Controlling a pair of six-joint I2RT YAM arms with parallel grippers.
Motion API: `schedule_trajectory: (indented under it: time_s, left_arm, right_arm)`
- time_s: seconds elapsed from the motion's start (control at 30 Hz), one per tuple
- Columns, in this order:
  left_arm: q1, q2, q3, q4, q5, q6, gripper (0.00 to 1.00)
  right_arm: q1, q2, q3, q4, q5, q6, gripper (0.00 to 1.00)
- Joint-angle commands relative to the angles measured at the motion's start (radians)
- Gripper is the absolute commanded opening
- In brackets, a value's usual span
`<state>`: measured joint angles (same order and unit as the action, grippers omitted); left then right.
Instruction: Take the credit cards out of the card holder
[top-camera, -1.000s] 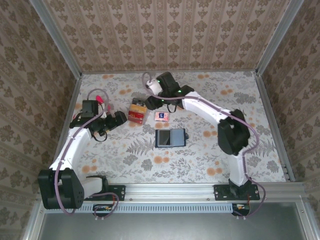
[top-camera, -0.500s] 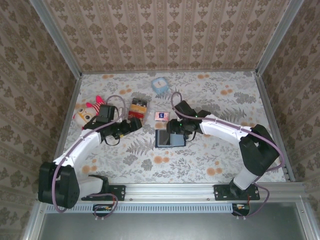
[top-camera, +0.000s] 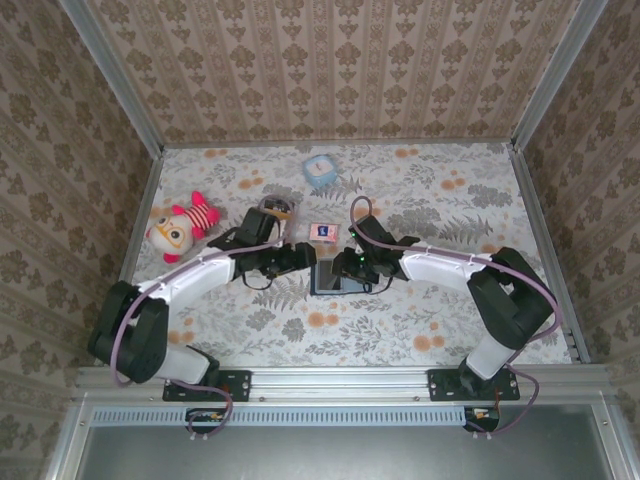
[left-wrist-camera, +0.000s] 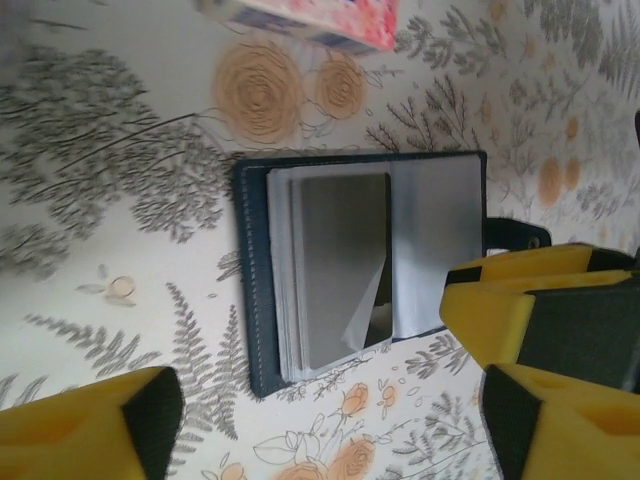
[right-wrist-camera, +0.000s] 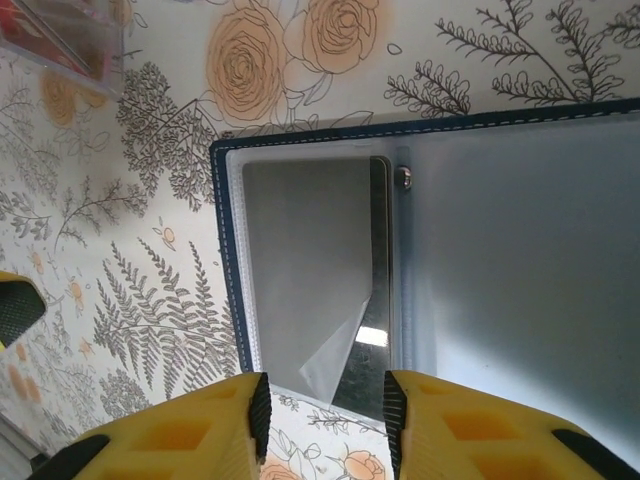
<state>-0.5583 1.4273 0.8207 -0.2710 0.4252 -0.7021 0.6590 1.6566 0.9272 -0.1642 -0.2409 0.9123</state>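
Observation:
The card holder (top-camera: 326, 282) lies open on the floral table, navy edge outside, grey-blue inside (left-wrist-camera: 437, 235). Its left pocket holds a stack of clear sleeves over a flat grey sheet (right-wrist-camera: 305, 265), and one sleeve corner is folded up. No orange or tan credit cards are visible; they are hidden. My right gripper (top-camera: 352, 266) stands open at the holder's near edge, its jaws (right-wrist-camera: 325, 405) either side of the folded corner and holding nothing. My left gripper (top-camera: 300, 258) hangs wide open (left-wrist-camera: 328, 402) just left of the holder.
A red-and-tan box (top-camera: 273, 212) sits behind the left arm, and a small pink box (top-camera: 322, 232) lies just beyond the holder. A plush toy (top-camera: 178, 228) is at far left, and a blue-and-white object (top-camera: 320, 170) at the back.
The right arm swung from the back of the table down onto the holder. The left arm moved right to the holder's left edge, uncovering the plush toy.

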Motion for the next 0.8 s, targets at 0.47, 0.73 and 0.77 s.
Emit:
schedule_trajectory:
  time_s: [0.47, 0.73, 0.77]
  left_arm:
    - [-0.088, 0.199, 0.067, 0.064, -0.045, -0.096, 0.29]
    - [-0.115, 0.230, 0.054, 0.075, -0.066, -0.113, 0.19]
    - [-0.117, 0.232, 0.051, 0.073, -0.071, -0.110, 0.18]
  right_arm:
    - [-0.006, 0.069, -0.027, 0.022, -0.039, 0.009, 0.25]
    - [-0.009, 0.078, -0.031, 0.049, -0.068, 0.003, 0.22]
    - [-0.009, 0.077, -0.033, 0.055, -0.072, 0.003, 0.22]
